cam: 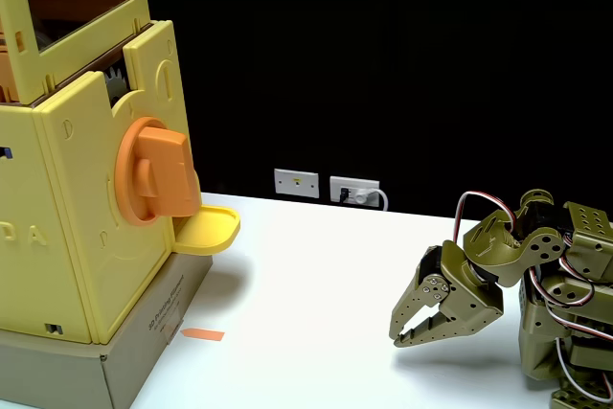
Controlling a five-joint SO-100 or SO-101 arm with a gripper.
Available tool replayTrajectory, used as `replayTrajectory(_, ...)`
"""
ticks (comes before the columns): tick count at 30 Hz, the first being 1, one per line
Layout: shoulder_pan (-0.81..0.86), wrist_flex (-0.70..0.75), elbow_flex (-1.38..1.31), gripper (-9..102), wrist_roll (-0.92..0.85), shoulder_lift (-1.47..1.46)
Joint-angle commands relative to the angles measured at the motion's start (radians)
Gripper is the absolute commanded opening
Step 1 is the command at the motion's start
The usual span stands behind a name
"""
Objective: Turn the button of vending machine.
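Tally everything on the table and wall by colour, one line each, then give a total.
Pale yellow: 2, the boxy plastic vending machine and its rounded tray
Orange: 2, the round plastic knob with a blocky bar and a small flat marker
Olive green: 1, the robot arm with its tool
White: 2, the wall outlet plates
Grey: 1, the cardboard base
Total: 8

The vending machine (67,198) stands at the left of the tabletop (316,323) in the fixed view, on a cardboard base (144,352). The button (158,171) sits on the machine's right-facing side, with a tray (206,229) just below it. The arm (556,284) is well to the right of the machine, its claw (414,329) pointing toward it. Wall sockets (326,186) lie behind, right of the machine.
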Motion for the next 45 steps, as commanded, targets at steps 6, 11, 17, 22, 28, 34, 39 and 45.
replayTrajectory(6, -0.046, 0.018, 0.046, 1, -0.067, 0.146)
replayTrajectory(11, -0.046, 0.018, 0.046, 1, -0.064, 0.147)
replayTrajectory(17, -0.029, 0.023, 0.029, 1, -0.077, 0.144)
replayTrajectory(22, -0.003, 0.061, -0.170, 1, -0.118, 0.141)
replayTrajectory(28, -0.005, -0.138, -0.388, 1, -0.127, 0.075)
replayTrajectory(34, -0.034, -0.322, -0.611, 0, -0.319, -0.193)
replayTrajectory(39, -0.083, -0.362, -0.776, 0, -0.618, -0.336)
replayTrajectory(45, -0.049, -0.568, -0.537, -1, -0.782, -0.210)
